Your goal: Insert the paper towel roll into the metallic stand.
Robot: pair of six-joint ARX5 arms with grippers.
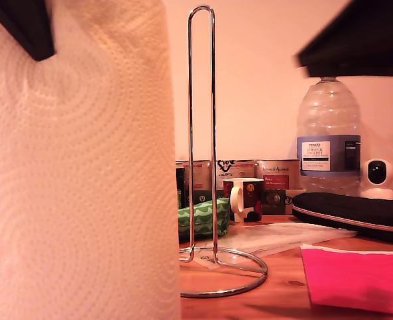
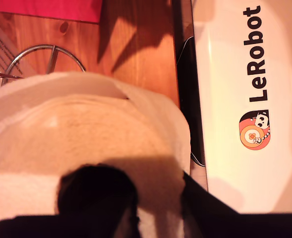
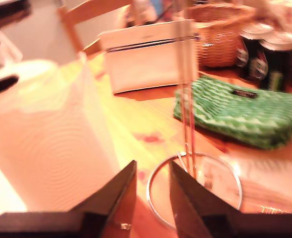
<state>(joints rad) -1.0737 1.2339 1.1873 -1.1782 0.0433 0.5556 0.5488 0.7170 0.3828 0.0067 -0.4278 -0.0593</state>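
Observation:
The paper towel roll (image 1: 76, 173) stands upright and fills the exterior view's left; its embossed top (image 2: 86, 129) lies right under the first wrist camera. My first gripper (image 2: 150, 193) is shut on the roll's top edge, with one dark finger (image 2: 96, 196) over the core and the other outside the wall; it shows as a dark block (image 1: 23, 27) at the roll's top. The metallic stand (image 1: 201, 133) rises from its ring base (image 1: 249, 283) just to the exterior view's right of the roll, apart from it. My second gripper (image 3: 153, 183) is open by a narrow gap with nothing in it, above the ring base (image 3: 195, 198).
Behind the stand are a green pouch (image 1: 203, 217), a mug (image 1: 244, 198), tins (image 1: 276, 177) and a water bottle (image 1: 328, 133). A black case (image 1: 356, 213) and pink sheet (image 1: 356, 277) lie at the exterior view's right. A white LeRobot box (image 2: 245, 99) sits beside the roll.

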